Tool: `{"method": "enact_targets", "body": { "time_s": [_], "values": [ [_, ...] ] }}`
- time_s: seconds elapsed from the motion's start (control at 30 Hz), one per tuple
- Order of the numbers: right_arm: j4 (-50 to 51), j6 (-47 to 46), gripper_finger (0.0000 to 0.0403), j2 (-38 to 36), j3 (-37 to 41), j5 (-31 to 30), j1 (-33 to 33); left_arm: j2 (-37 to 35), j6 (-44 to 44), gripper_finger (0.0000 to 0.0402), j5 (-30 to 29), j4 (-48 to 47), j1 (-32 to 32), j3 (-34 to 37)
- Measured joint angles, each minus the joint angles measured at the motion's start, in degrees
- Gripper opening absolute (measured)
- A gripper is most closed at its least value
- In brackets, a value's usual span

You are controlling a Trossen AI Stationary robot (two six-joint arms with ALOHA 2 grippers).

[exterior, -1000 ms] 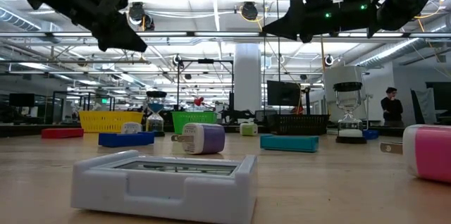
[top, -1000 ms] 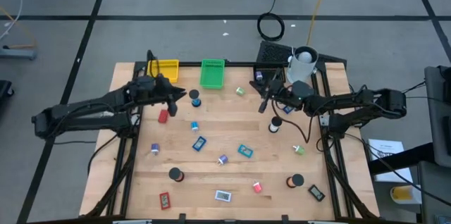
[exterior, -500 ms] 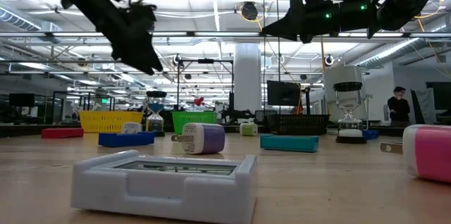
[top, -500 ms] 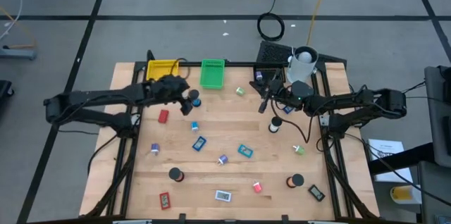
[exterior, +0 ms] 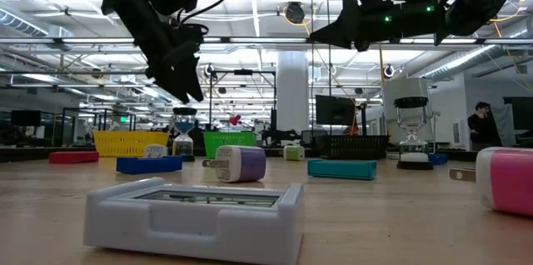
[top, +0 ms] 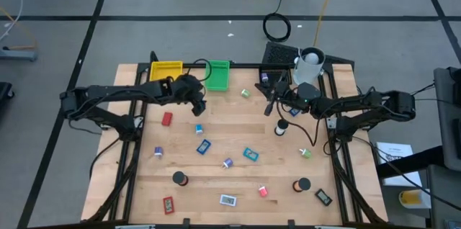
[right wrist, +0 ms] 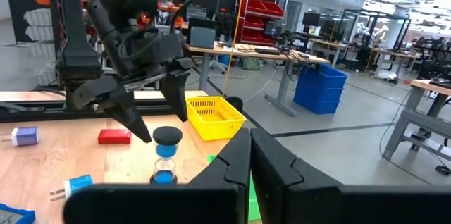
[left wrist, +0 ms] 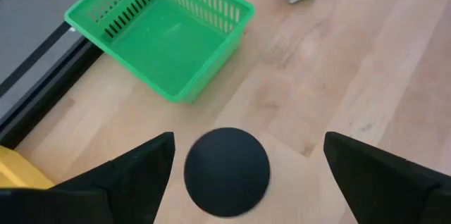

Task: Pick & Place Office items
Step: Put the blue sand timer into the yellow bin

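Reaching marked this step: the left gripper point(top: 197, 104) hung with fingers spread wide right over a small hourglass point(top: 199, 101) with black caps and blue sand, standing on the far left of the wooden table point(top: 216, 178) just near of the green tray point(top: 217, 75); next it would need to lower and close squarely around it. Farther right, the right gripper point(top: 271, 104) waited shut, holding nothing. Other small office items lay scattered across the boards, with an open workshop beyond.
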State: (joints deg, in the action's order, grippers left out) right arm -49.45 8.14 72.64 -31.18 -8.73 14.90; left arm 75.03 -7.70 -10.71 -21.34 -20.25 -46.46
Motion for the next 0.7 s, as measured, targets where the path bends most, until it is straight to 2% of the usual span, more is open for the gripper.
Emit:
{"method": "enact_targets", "body": {
  "time_s": [0.27,0.4,0.7],
  "values": [
    [0.0,-0.1,0.0004,0.0,0.0,0.0,0.0,0.5,1.2,0.0372,-1.7,-1.7,-1.7,0.0],
    [0.0,-0.1,0.0004,0.0,0.0,0.0,0.0,1.0,0.5,0.0372,2.2,-1.4,-3.5,0.1],
    [0.0,-0.2,0.0004,0.0,0.0,0.0,0.0,8.4,3.0,0.0365,3.3,0.1,-4.2,0.2]
  ]
}}
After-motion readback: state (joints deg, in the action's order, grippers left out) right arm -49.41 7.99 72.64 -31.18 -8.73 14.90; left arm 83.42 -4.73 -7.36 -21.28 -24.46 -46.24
